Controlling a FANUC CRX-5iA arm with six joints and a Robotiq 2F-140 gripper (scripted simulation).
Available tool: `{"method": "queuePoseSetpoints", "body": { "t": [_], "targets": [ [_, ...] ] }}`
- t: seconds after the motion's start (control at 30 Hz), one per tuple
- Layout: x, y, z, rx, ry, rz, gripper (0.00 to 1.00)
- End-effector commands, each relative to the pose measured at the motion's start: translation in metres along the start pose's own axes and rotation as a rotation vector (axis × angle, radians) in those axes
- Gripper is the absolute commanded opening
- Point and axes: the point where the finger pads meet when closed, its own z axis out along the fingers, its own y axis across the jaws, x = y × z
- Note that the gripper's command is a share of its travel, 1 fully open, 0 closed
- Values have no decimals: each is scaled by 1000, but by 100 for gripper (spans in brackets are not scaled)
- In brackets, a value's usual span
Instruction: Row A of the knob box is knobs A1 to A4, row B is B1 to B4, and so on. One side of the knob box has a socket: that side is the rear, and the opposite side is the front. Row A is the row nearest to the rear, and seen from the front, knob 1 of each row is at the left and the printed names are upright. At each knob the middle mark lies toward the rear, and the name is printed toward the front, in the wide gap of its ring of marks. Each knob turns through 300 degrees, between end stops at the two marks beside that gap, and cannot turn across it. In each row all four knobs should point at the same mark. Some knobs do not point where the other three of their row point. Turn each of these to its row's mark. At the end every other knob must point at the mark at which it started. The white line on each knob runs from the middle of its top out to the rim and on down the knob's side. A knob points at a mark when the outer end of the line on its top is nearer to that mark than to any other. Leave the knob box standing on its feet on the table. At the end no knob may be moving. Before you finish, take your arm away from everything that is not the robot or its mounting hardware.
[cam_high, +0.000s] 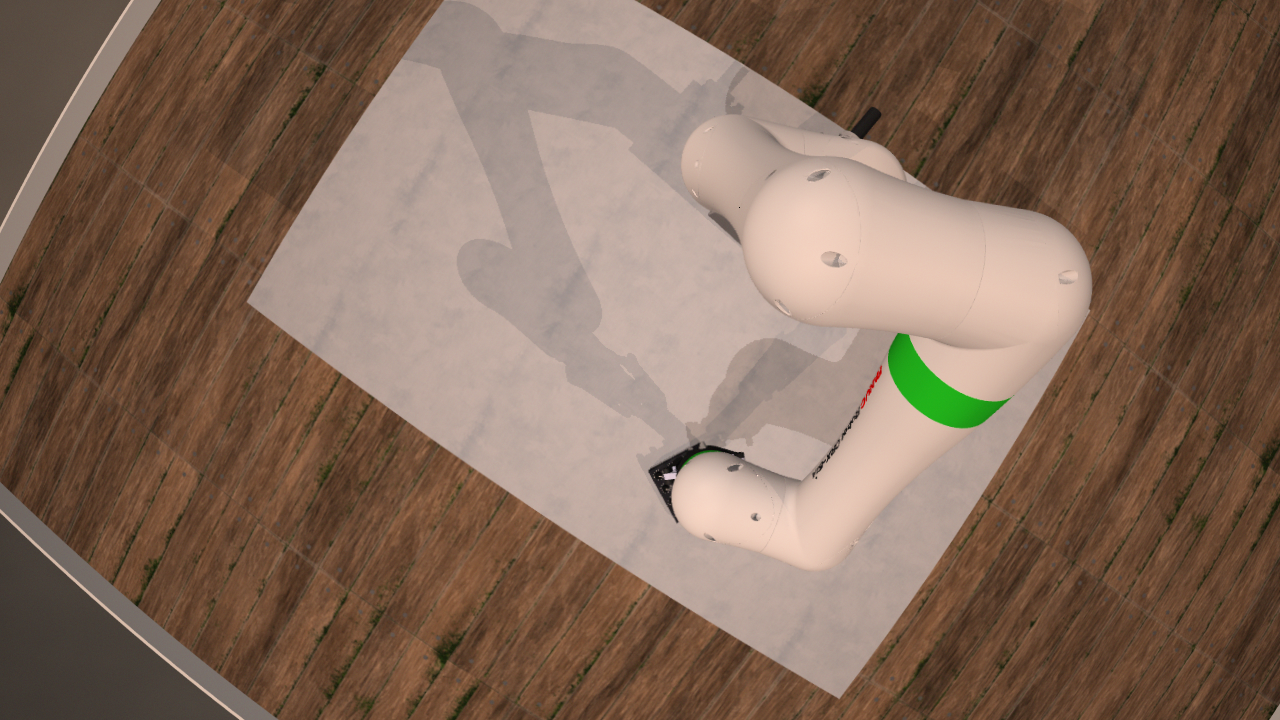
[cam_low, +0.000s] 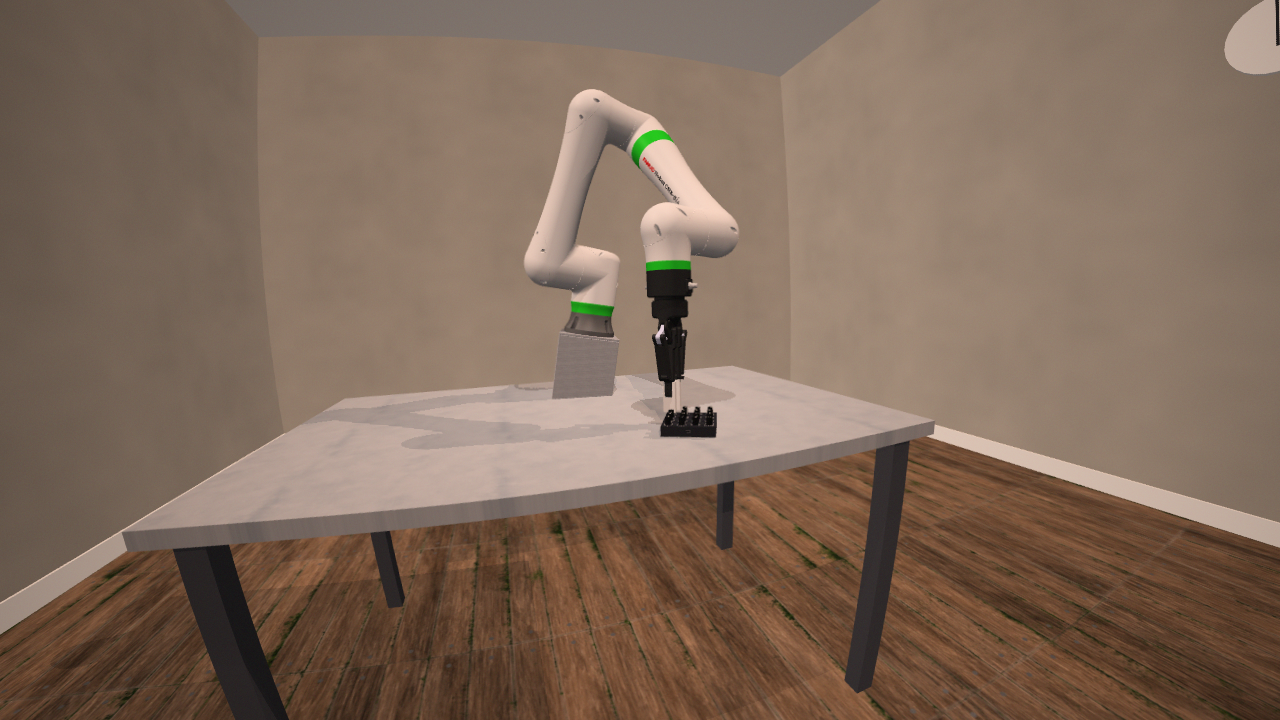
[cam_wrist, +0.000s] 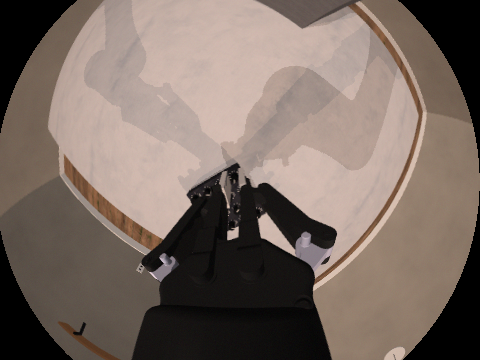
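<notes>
The big pale robot arm (cam_high: 921, 250) (cam_low: 572, 179) has red and black letters (cam_high: 838, 438) (cam_low: 660, 179) on its side. (They are so small that I can't read them for sure.) Green bands go around the arm too. The knob names are too tiny to read.

The claw (cam_high: 669, 474) (cam_low: 674, 408) (cam_wrist: 234, 177) points down. Its fingers are narrow, with only a little gap between them, and they are not squeezed shut on anything. The tips are at the knobs on the far side of the box, in the room view, but I can't tell which knob is closest.

The black knob box (cam_high: 663, 495) (cam_low: 689, 429) (cam_wrist: 214, 180) sits flat on the table, right of the middle in the room view.

The table (cam_high: 402, 313) (cam_low: 447, 483) (cam_wrist: 200, 50) has a pale gray top, like stone, with big arm shadows on it. Its legs (cam_low: 881, 555) are dark. A gray block (cam_low: 584, 365) holds up the arm at the far side. The floor (cam_high: 179, 402) (cam_low: 581, 626) (cam_wrist: 107, 212) is brown wood with green bits in the cracks, and the walls (cam_low: 492, 197) are plain tan.
</notes>
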Motion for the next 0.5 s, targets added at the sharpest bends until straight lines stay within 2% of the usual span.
{"method": "queuePoseSetpoints", "body": {
  "t": [0.0, 0.33, 0.47],
  "targets": [
    [0, 0, 0, 0, 0, 0, 12],
    [0, 0, -4, 0, 0, 0, 12],
    [0, 0, -13, 0, 0, 0, 12]
  ]
}}
